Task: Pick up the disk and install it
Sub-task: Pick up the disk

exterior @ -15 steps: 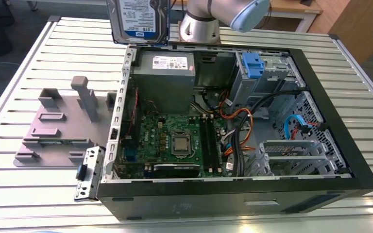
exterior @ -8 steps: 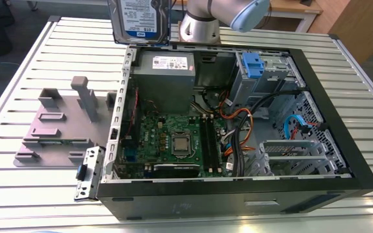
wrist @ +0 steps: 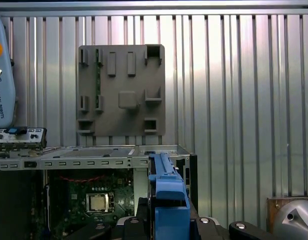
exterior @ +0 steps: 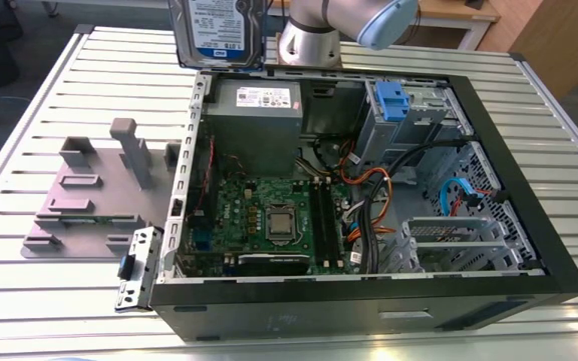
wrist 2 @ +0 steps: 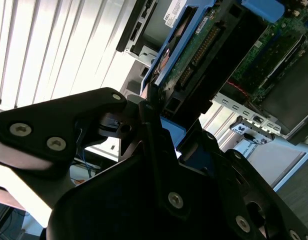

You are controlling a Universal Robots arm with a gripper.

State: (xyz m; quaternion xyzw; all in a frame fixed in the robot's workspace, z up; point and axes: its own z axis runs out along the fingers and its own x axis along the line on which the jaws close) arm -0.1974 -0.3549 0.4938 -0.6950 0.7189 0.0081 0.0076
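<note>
The disk [exterior: 219,30] hangs upright in the air above the far left corner of the open computer case [exterior: 530,248], its white-and-blue label facing the exterior camera. In the second wrist view my gripper [wrist 2: 159,107] is shut on the disk [wrist 2: 204,45], whose green circuit-board side and blue rail show between the black fingers [wrist 2: 144,125]. The first wrist view looks along the blue rail of the disk [wrist: 166,185], with the case's motherboard [wrist: 94,200] below it. An empty drive cage with a blue clip [exterior: 390,101] sits at the case's far side.
A grey fixture plate [exterior: 78,210] with upright posts lies on the slatted metal table [exterior: 28,301], on the exterior view's left of the case. The arm's base [exterior: 314,37] stands behind the case. Cables [exterior: 369,195] and a metal bracket [exterior: 450,241] crowd the case's interior.
</note>
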